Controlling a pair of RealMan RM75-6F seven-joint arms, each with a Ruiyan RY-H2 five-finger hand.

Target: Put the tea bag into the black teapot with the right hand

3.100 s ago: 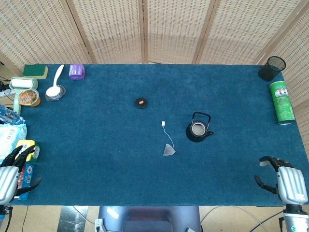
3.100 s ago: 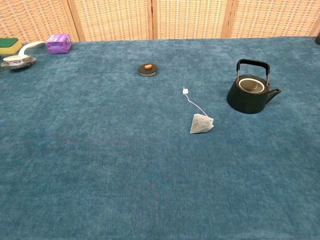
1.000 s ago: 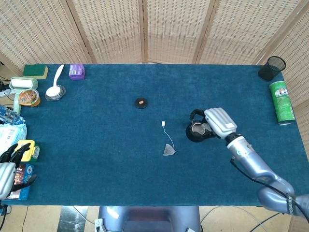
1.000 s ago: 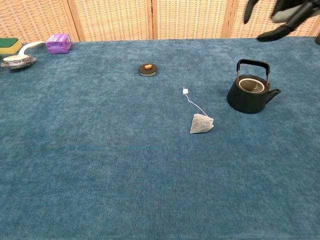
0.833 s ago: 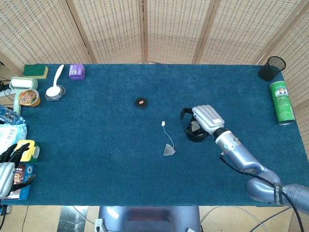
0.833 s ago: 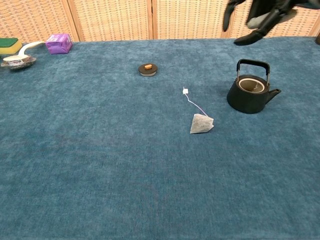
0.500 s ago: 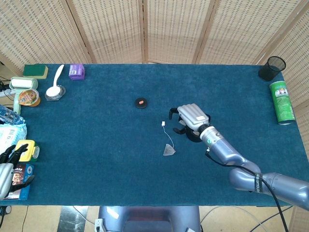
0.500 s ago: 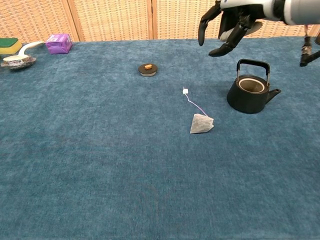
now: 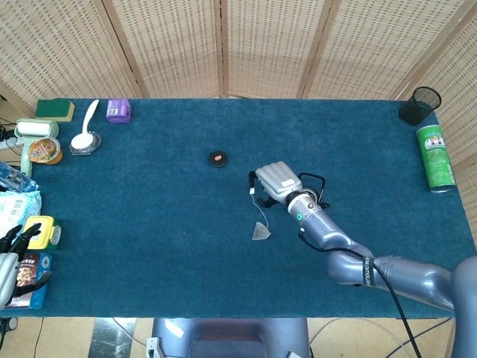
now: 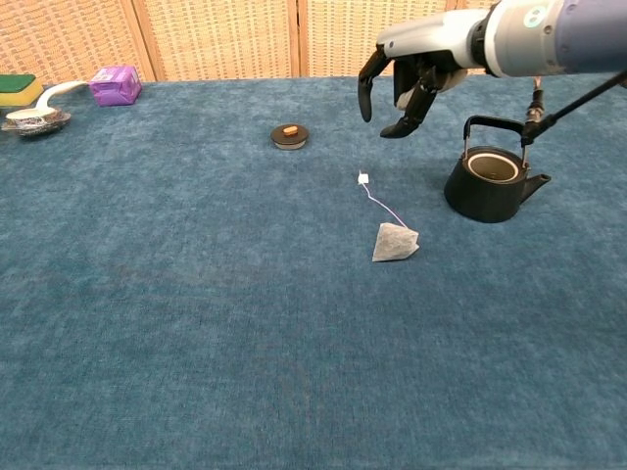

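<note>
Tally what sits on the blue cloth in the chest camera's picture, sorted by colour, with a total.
Black: 2 — teapot, round lid
White/grey: 2 — tea bag, spoon on its dish
Purple: 1 — small box
Green and yellow: 1 — sponge
Total: 6

The right hand hovers above the cloth and is not counted.

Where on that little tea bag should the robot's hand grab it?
Probably the string near the white tag, pinched from above. The tea bag lies flat on the cloth with its string stretched out, and the right hand hovers open above the tag end.
</note>
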